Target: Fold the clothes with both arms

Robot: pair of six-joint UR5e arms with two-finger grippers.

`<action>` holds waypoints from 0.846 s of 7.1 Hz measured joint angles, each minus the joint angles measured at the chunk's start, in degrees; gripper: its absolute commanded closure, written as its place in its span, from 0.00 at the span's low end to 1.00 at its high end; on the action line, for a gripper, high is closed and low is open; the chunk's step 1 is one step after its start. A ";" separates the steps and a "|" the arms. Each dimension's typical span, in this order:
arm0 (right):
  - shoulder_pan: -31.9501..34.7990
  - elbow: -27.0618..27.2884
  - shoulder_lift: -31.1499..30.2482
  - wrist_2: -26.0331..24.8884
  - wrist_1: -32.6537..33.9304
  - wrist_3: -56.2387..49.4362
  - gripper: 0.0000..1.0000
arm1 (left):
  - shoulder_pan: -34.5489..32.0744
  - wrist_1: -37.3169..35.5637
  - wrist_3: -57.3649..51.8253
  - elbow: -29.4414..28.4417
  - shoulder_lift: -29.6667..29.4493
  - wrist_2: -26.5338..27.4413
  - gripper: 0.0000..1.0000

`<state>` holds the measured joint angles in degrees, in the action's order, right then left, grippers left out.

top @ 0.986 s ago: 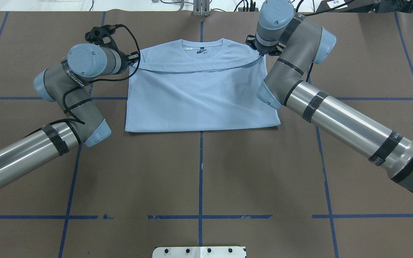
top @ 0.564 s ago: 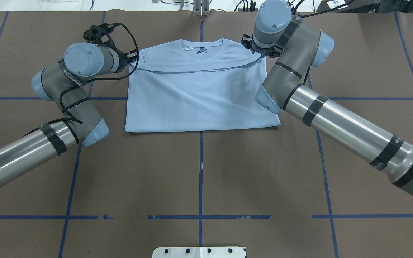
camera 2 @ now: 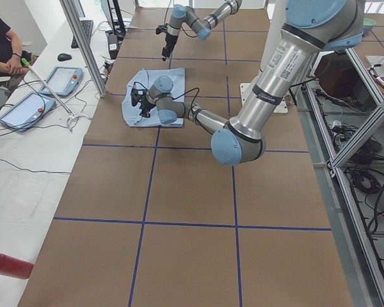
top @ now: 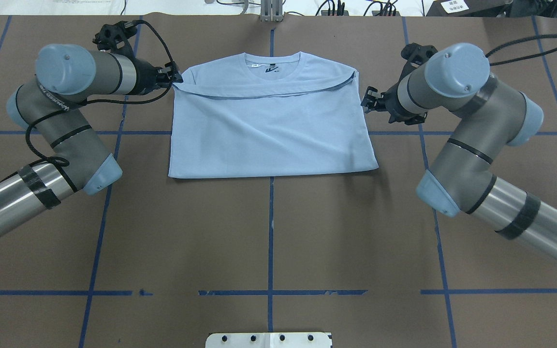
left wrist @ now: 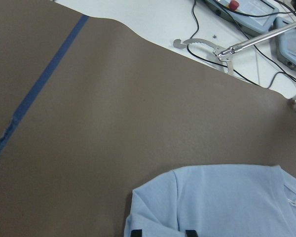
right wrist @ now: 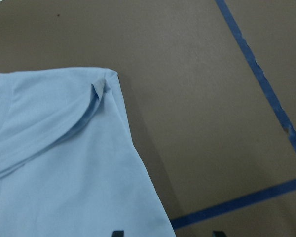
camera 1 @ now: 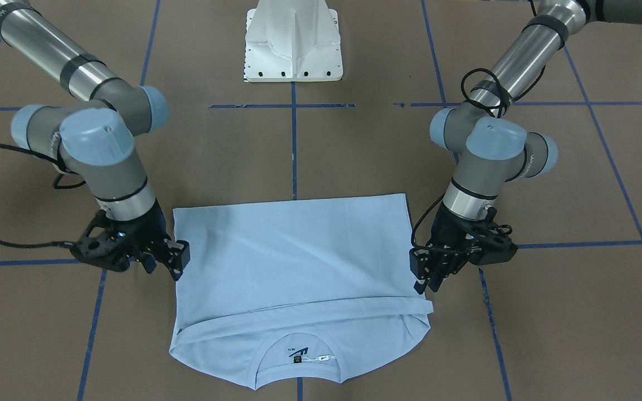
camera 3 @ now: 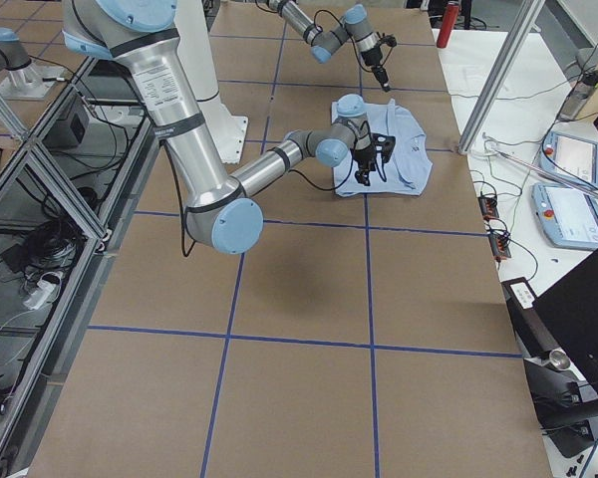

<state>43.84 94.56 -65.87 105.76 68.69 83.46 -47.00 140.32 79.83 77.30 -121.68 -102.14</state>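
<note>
We logged the light blue T-shirt [top: 269,135] flat on the table [top: 269,232], toward 12 o'clock in the overhead view, with a folded layer reaching just below the collar [top: 272,65]. The left hand [top: 174,77] sat at the shirt's 10 o'clock corner, spread open. The right hand [top: 364,100] stood just off its 2 o'clock edge, likewise spread, gripping nothing.

Robotics lab: blue-taped brown table [top: 186,232], aluminium framing [camera 2: 84,48], teach pendants [camera 3: 575,156], loose cables [camera 3: 40,241].
</note>
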 measured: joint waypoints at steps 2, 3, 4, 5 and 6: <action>-2.69 2.66 -3.59 -0.42 -0.34 7.98 0.22 | 0.03 0.04 -0.07 2.33 1.36 -0.75 0.53; -4.50 2.67 -4.09 -1.78 -0.46 10.53 0.23 | 0.08 0.04 -0.14 2.55 1.54 -0.69 0.53; -6.13 2.52 -3.79 -3.27 -0.48 12.04 0.24 | 0.12 0.04 -0.17 2.57 1.65 -0.59 0.53; -7.13 2.21 -3.27 -4.04 -0.49 12.88 0.26 | 0.14 0.04 -0.19 2.59 1.74 -0.54 0.53; -7.75 1.69 -2.88 -4.77 -0.49 13.17 0.30 | 0.15 0.04 -0.19 2.59 1.77 -0.52 0.53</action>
<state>36.09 96.25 -68.76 100.99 68.20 96.63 -46.85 140.36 79.63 79.89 -119.92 -102.67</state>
